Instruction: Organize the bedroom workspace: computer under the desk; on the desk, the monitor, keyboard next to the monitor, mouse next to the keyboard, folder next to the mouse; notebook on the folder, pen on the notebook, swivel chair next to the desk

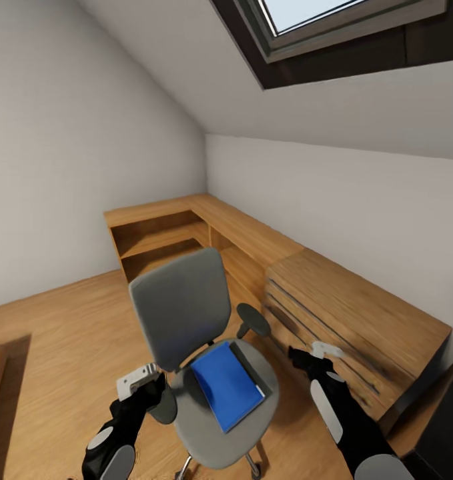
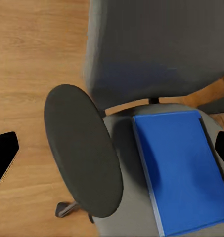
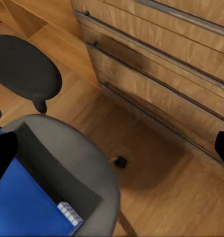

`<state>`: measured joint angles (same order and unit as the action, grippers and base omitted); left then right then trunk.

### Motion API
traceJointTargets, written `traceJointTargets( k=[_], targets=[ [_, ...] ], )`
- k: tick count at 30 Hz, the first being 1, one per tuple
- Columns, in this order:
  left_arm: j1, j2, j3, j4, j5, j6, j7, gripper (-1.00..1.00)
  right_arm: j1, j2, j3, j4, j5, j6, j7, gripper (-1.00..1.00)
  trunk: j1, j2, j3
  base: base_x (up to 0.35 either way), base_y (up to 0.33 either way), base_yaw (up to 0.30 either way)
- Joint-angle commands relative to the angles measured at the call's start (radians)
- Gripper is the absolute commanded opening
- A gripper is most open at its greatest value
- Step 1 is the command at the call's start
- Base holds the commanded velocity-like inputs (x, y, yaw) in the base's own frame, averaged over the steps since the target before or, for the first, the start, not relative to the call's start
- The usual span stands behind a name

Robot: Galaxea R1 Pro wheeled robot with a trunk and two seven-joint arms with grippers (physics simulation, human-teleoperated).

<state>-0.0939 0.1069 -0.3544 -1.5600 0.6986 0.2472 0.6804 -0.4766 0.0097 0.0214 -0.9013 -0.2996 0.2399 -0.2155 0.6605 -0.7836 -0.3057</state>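
The grey swivel chair [image 1: 179, 303] stands on the wooden floor in front of me, its backrest on the far side. On its seat [image 1: 213, 433] lies the blue folder [image 1: 226, 385], flat, with a white page edge [image 3: 69, 215]. My left gripper [image 1: 153, 390] hovers over the chair's left black armrest [image 2: 82, 148], open and empty, and the folder [image 2: 183, 173] lies just beyond it. My right gripper [image 1: 314, 353] hangs open and empty to the right of the chair's other armrest [image 1: 254, 320], above the floor between seat [image 3: 82, 163] and drawer chest.
A light wooden drawer chest [image 1: 359, 320] stands close on the right, against the wall. Low wooden shelving [image 1: 163, 233] runs along the back corner. A glossy black corner [image 1: 446, 427] shows at the lower right. Open floor [image 1: 59, 333] lies to the left.
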Motion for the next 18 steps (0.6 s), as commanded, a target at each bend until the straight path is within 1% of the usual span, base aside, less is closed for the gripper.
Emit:
traceJointTargets(
  k=[1, 4, 8, 12, 16, 18],
  targets=[
    [-0.002, 0.001, -0.001, -0.001, 0.004, 0.003, 0.008, 1.0, 0.001, -0.001, 0.007, -0.002, -0.009, 0.004, -0.007, 1.0, 0.004, -0.008, -0.005, 0.0, 0.0, 0.265],
    [-0.002, 0.001, 0.004, -0.002, 0.005, 0.003, 0.008, 1.0, 0.003, -0.001, 0.031, -0.003, -0.009, 0.004, -0.004, 1.0, 0.016, -0.029, -0.017, 0.0, 0.0, 0.263],
    [-0.002, 0.001, 0.006, -0.002, 0.012, 0.003, 0.008, 1.0, 0.005, -0.001, 0.045, -0.003, -0.009, 0.004, -0.002, 1.0, 0.031, -0.057, -0.032, 0.0, 0.0, 0.261],
    [-0.001, 0.002, 0.007, -0.003, 0.022, 0.003, 0.007, 1.0, 0.005, -0.001, 0.049, -0.004, -0.009, 0.004, -0.001, 1.0, 0.046, -0.085, -0.047, 0.0, 0.0, 0.259],
    [-0.002, 0.003, 0.032, -0.003, 0.036, 0.003, 0.006, 1.0, 0.006, -0.001, 0.052, -0.003, -0.009, 0.004, -0.001, 1.0, 0.062, -0.113, -0.063, 0.0, 0.0, 0.259],
    [-0.001, 0.003, 0.033, -0.003, 0.036, 0.004, 0.006, 1.0, 0.006, -0.001, 0.052, -0.003, -0.009, 0.003, -0.001, 1.0, 0.069, -0.127, -0.07, 0.0, 0.0, 0.259]
  ],
)
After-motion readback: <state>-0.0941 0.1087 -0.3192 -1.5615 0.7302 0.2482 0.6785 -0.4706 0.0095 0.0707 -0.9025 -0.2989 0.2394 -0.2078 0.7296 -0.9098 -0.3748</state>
